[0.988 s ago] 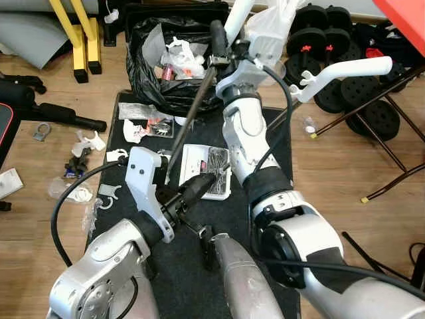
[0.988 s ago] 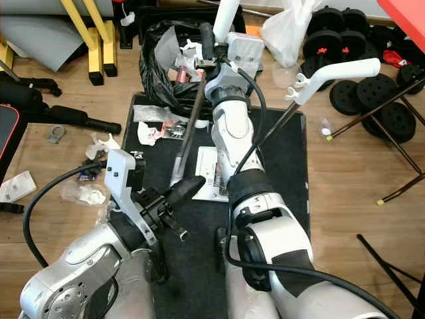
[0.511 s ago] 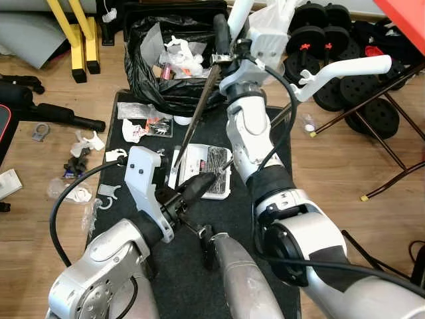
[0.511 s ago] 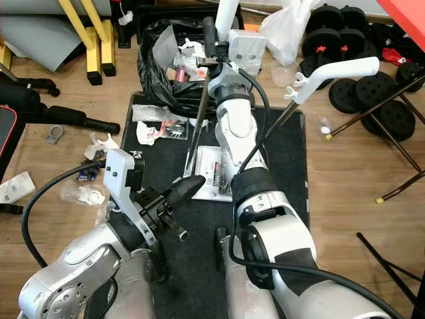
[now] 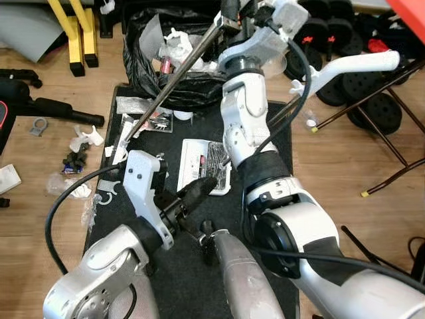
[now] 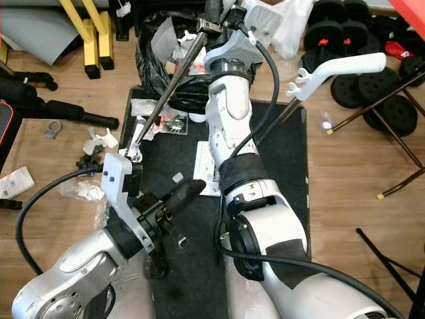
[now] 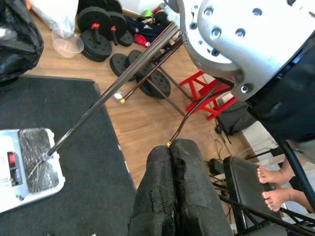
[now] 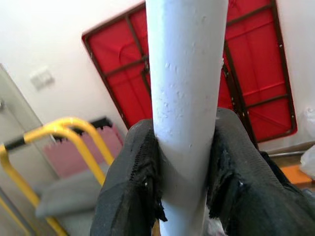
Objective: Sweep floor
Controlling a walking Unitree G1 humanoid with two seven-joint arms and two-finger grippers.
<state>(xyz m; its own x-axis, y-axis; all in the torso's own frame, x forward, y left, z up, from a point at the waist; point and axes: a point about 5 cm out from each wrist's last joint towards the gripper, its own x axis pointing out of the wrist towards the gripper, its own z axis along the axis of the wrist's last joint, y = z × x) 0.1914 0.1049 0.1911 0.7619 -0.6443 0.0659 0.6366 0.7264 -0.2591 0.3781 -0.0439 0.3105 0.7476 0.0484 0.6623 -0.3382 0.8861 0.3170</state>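
Right gripper [image 8: 183,196]: clamped around a white pole [image 8: 186,98], one black finger pressed on each side of it, way up at the top of the head view.
Left gripper [image 7: 171,187]: fingers squeezed flat together, nothing between them, hovering low over the black mat [image 5: 265,143].
Broom stick [image 5: 169,83]: thin dark rod slanting down from up by the right gripper to the robot's left, its pale lower tip [image 5: 120,151] at the mat's left edge, right by the paper scraps.
Dustpan [image 5: 207,166]: white tray with a dark clump in it, sitting flat mid-mat, just ahead of the left gripper.
Trash bag [image 5: 156,56]: black, open, stuffed with white wrappers, at the far end of the mat.
Litter [image 5: 85,141]: paper bits and small dark pieces scattered on the wood floor [image 5: 345,159] left of the mat.
Weights [image 5: 358,100]: black plates piled off to the right.
Bare feet [image 7: 278,189]: a person's, in the left wrist view.
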